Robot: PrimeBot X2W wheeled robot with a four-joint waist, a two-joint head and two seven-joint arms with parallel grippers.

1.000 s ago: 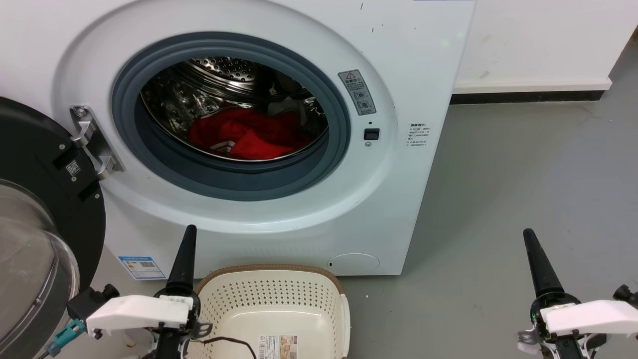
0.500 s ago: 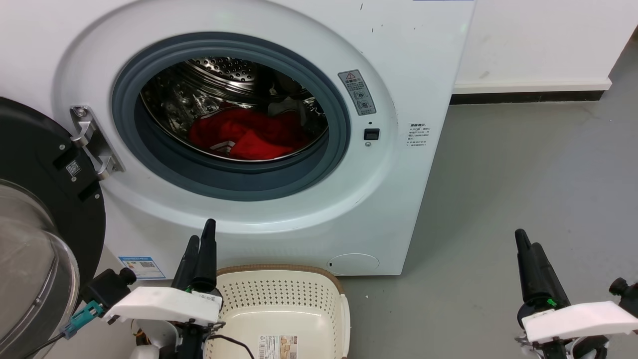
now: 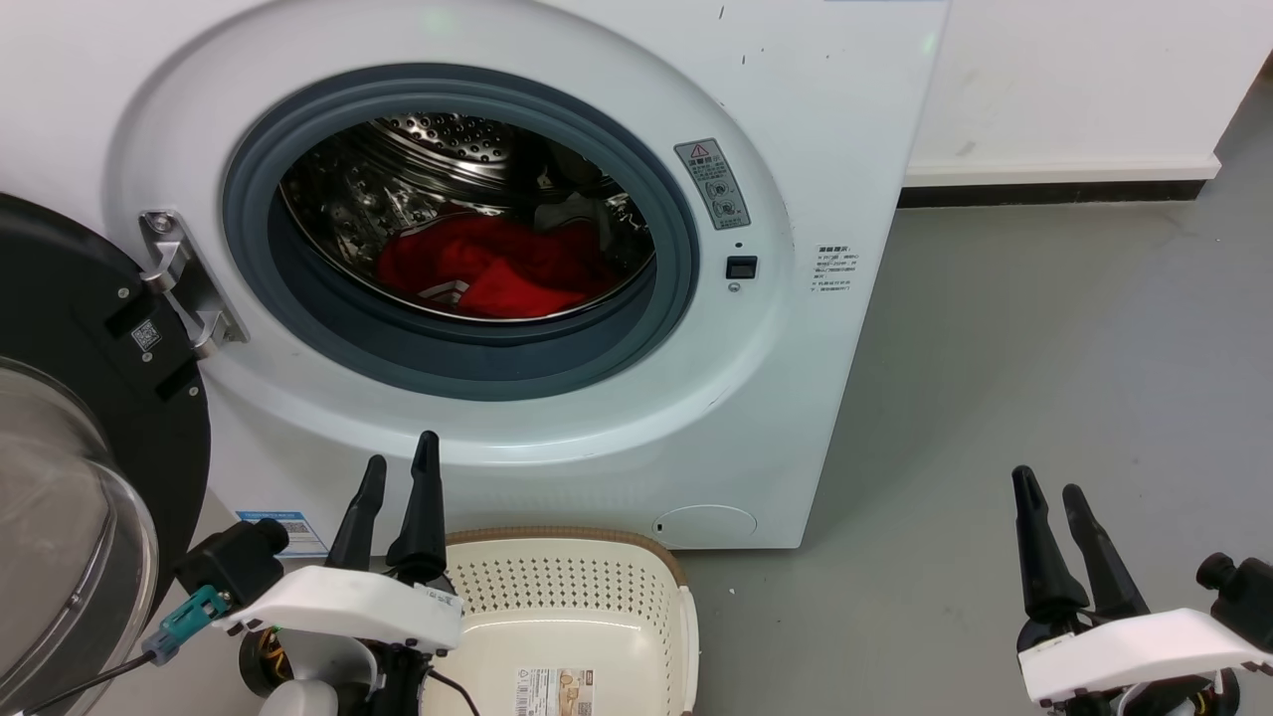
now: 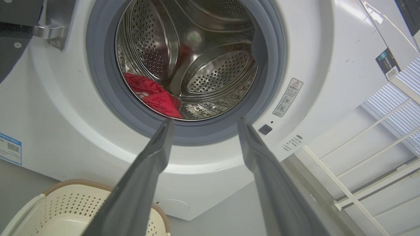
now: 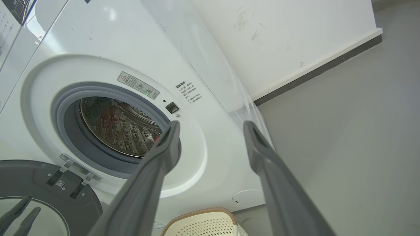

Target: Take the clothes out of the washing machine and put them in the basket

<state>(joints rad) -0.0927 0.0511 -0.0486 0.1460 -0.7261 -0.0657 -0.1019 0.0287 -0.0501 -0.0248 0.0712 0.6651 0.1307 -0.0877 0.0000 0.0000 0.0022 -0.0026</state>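
The white washing machine [image 3: 796, 119] stands ahead with its porthole uncovered. Red clothes [image 3: 497, 268] lie in a heap at the bottom of the steel drum, also seen as red clothes [image 4: 154, 96] low in the drum. The cream basket [image 3: 567, 617] with a brown rim sits on the floor right below the porthole. My left gripper [image 3: 400, 459] is open beside the basket's left rim, fingers pointing up at the machine's front, nothing held. My right gripper [image 3: 1046, 487] is open over the bare floor to the machine's right. Both grippers stay outside the drum.
The black-framed glass door [image 3: 70, 477] hangs swung out at the left, close to my left arm. Grey floor [image 3: 1044, 348] stretches to the right of the machine up to a white wall with a dark skirting [image 3: 1054, 189]. A hinge bracket [image 3: 184, 283] juts out left of the porthole.
Both grippers have kept their fingers spread. The left gripper moved slightly right and up towards the machine; the right gripper shifted a little left.
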